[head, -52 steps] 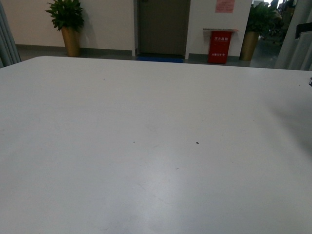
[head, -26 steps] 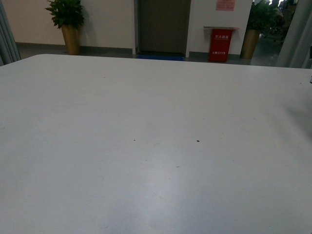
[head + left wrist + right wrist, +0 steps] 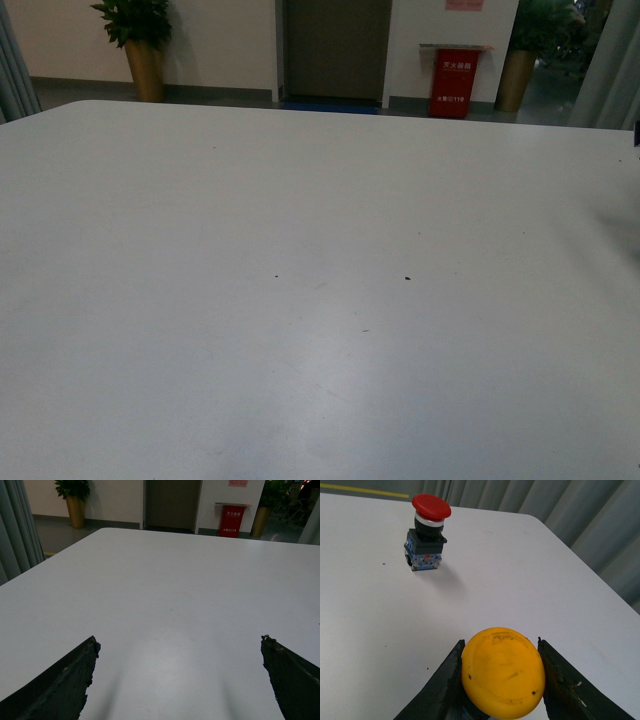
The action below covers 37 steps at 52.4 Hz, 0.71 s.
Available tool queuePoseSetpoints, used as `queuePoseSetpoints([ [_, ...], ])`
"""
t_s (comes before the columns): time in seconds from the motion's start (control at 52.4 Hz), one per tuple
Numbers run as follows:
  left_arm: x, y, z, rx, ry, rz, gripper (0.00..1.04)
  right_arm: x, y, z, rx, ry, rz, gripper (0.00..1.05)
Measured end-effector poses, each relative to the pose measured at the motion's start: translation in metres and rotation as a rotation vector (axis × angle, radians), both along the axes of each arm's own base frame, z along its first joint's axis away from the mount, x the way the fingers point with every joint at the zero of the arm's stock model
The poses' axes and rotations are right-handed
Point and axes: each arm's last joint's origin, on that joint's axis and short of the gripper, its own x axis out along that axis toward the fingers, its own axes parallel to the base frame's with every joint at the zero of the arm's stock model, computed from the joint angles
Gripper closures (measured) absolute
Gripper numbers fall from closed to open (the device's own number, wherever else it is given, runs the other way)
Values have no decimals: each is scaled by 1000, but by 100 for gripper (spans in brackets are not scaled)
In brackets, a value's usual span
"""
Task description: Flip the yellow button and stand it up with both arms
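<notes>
My left gripper (image 3: 180, 641) hangs over the table (image 3: 165, 580) with its fingers (image 3: 65, 680) spread wide and nothing between them. Its camera shows only bare white top ahead, so that side holds nothing and has nothing within reach. The front view between my arms shows the same bare top and neither arm, which tells me the work lies off to my right, outside that frame. There my right gripper (image 3: 500, 644) is closed on the yellow button (image 3: 502, 672): one finger presses each side of the round cap, and the cap's flat face looks straight back at the wrist camera. From this I judge that the button's long axis runs along my right gripper's reach, cap toward the wrist and neck and block pointing away. The cap hides most of both, though, and I cannot tell whether the block touches the table. Beyond it, well apart, a red button (image 3: 427, 532) stands upright on its block, cap up. The right arm is plainly the nearer one, since it has the piece; the left is well away. For the flip, I reckon the left must come across toward the right and take the mostly hidden far end, so the axis can be turned and the button set down standing.
</notes>
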Motion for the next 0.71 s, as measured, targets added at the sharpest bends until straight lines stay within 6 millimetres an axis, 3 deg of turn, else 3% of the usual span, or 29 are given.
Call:
queuePoseSetpoints([
  [0.707,0,0,0,0,0,0,7,19,-21,-10,34,29,-77,70],
])
